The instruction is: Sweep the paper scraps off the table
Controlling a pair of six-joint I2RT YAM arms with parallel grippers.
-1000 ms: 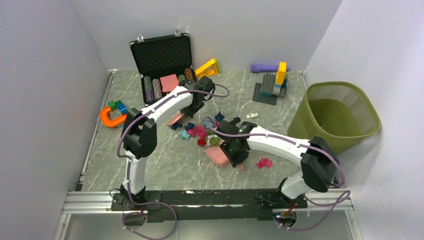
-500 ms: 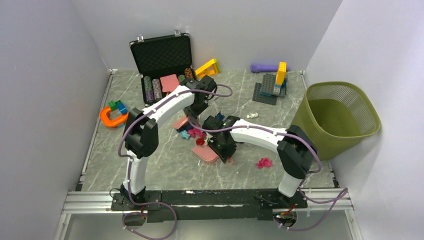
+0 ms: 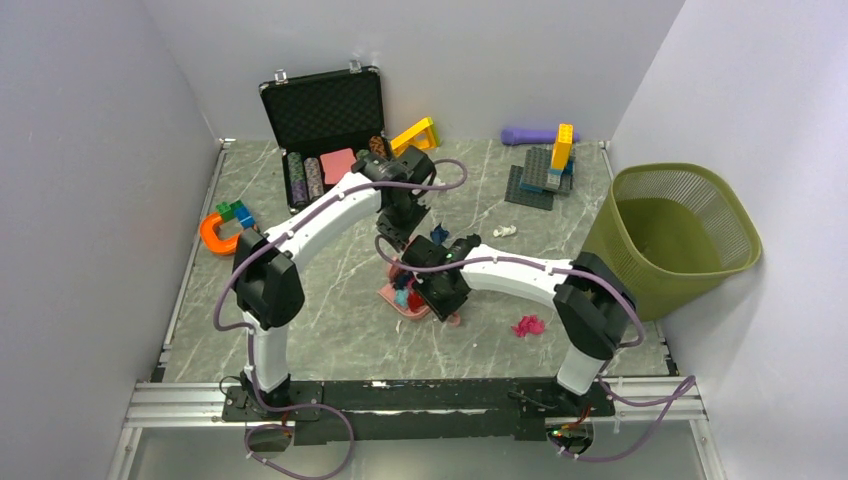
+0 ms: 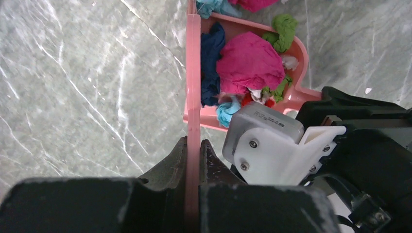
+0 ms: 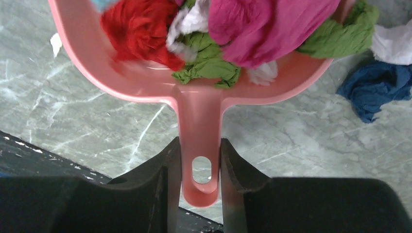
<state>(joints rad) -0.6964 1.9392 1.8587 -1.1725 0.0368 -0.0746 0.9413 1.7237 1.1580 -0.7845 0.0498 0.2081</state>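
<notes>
Scraps [image 5: 272,19], among them one red, one magenta and two green, sit in the one dustpan [image 5: 145,82] just ahead of my right fingers [image 5: 167,170], which grip its handle [image 5: 199,141]. My left fingers [image 4: 176,162] pinch one pink board [image 4: 193,73].

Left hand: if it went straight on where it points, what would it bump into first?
Probably the dustpan full of scraps. The left hand grips a pink scraper whose edge lies along the pan's open side. Depth is unclear, so the table could come first.
</notes>
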